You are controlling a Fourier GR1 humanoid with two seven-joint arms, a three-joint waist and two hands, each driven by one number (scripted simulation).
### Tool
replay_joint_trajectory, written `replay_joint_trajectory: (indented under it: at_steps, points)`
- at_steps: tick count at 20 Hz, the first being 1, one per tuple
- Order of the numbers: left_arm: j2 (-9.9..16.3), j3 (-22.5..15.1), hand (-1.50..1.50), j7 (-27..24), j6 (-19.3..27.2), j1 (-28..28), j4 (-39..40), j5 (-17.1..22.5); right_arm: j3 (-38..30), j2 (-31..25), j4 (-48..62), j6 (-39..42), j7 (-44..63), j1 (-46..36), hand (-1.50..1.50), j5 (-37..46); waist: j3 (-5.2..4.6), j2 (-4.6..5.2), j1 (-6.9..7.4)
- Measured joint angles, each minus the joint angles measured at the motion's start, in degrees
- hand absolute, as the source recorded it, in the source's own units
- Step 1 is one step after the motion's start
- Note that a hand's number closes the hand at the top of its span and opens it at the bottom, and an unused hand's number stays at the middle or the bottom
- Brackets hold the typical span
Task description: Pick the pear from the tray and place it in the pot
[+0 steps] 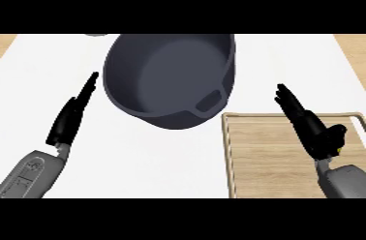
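The dark grey pot (168,65) stands at the top middle of the white counter, one handle (208,102) facing the tray, and nothing shows inside it. A wooden tray (265,152) lies at the lower right. My right hand (307,123) is over the tray's right part, open, with its fingers straight and pointing away from me. A small yellowish bit (338,149) shows at the palm's edge. I cannot tell whether it is the pear, which is otherwise hidden. My left hand (68,120) rests open at the left, fingers up.
The white counter (143,161) spreads between the two forearms and in front of the pot. Wooden strips (350,50) show at the far left and right edges. A small grey thing (94,35) peeks in at the top left.
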Motion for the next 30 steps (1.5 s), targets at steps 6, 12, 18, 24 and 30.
replay_joint_trajectory:
  at_steps: [6,12,18,24,30]
  points:
    - [-5.14,1.76,0.0,0.35,-0.26,-0.68,-3.01,5.3,6.36,1.71,-1.99,20.55,6.25,-2.65,-1.5,-10.89,0.96,0.21,3.54]
    - [-9.52,3.8,0.0,3.21,-0.43,1.01,-6.9,11.87,1.8,-10.27,-1.01,37.84,-7.15,-7.24,-1.5,-8.35,1.36,-0.57,2.96]
    - [-11.05,4.32,0.0,5.58,0.37,1.94,-10.26,13.95,-5.83,-21.06,4.52,49.23,-13.6,-12.35,-1.5,-9.67,1.55,-0.16,2.76]
    - [-11.72,3.66,0.0,7.36,0.82,1.8,-12.53,14.07,-7.4,-29.13,5.55,51.74,-13.0,-19.2,-1.5,-3.25,1.61,0.31,3.87]
    - [-12.05,3.0,0.0,8.63,1.1,1.83,-14.14,13.88,-4.43,-34.08,2.87,53.57,-11.75,-23.86,-1.5,2.74,1.58,0.63,4.91]
